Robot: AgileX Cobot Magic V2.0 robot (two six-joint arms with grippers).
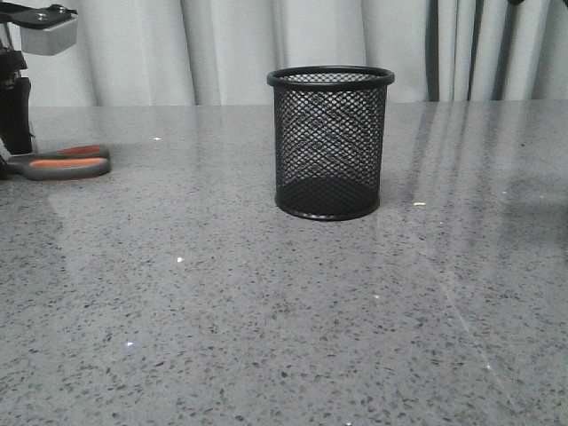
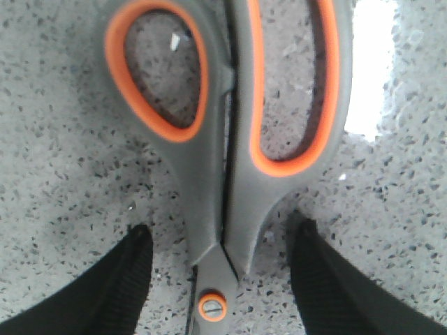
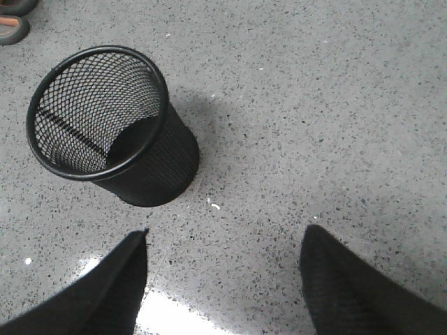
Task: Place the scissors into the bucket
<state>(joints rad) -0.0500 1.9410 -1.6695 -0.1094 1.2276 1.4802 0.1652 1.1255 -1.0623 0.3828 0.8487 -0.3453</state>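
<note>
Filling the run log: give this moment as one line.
left end effector: open, astride scissors | scissors: flat on table | bucket: upright, empty | right end effector: open, holding nothing

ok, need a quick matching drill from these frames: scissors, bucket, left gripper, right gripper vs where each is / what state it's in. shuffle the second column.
Column 1:
1. scissors
2. bucket
3. left gripper
4. right gripper

Column 2:
A. open, above bare table beside the mesh cup
B. upright and empty, middle of the table
C. open, fingers straddling the pivot screw
D. lying flat at the table's left edge, blades closed

Pairs: 1-D, 2-B, 3-C, 4-A
</note>
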